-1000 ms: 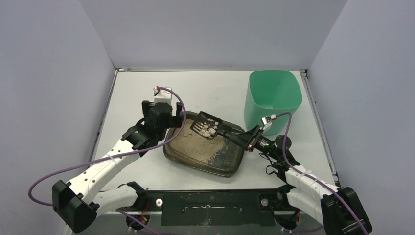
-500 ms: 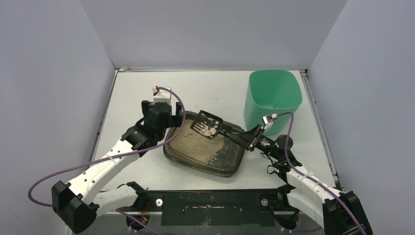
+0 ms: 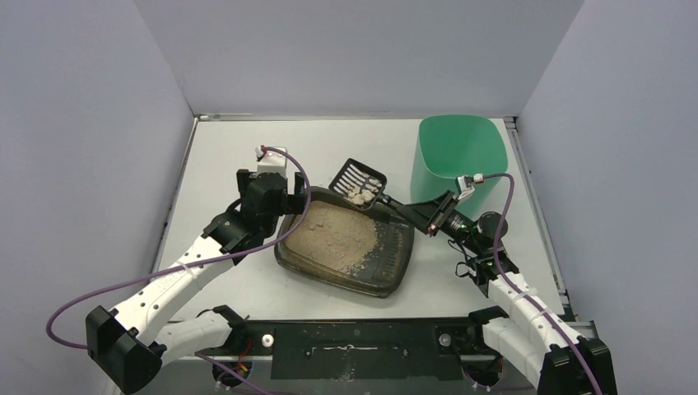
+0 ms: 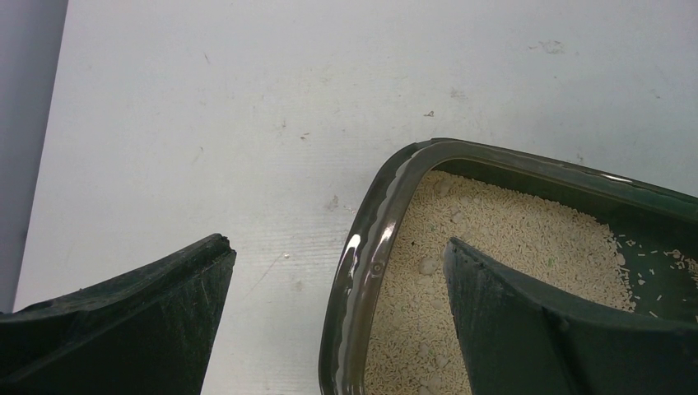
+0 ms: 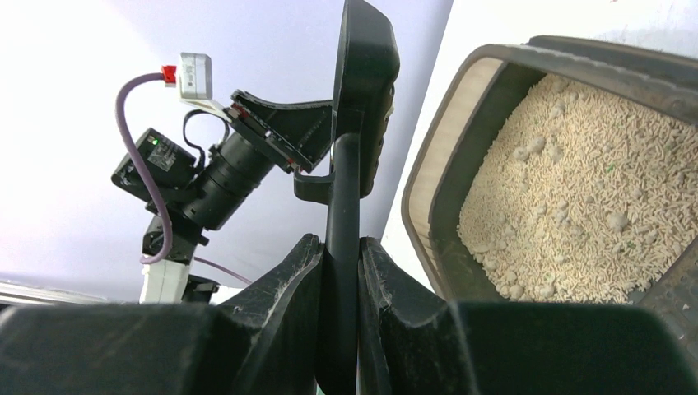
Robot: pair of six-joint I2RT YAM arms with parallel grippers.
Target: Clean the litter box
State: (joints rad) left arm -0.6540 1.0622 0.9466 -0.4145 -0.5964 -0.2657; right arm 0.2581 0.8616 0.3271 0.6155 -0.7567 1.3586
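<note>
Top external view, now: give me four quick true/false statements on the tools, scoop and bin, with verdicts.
1. The right tool is shut on the handle of the scoop. True.
2. The scoop is empty. False: it carries pale clumps.
3. The left tool is clamped on the rim of the litter box. False: it is open, well above the rim.
4. The green bin stands upright, to the right of the litter box in this view. True.

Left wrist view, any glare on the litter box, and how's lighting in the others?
Left wrist: bright glare streaks on the litter box rim, granules sharp, fingers dark. Right wrist: scoop nearly silhouetted against the pale wall. Top external: even light, soft shadows.
</note>
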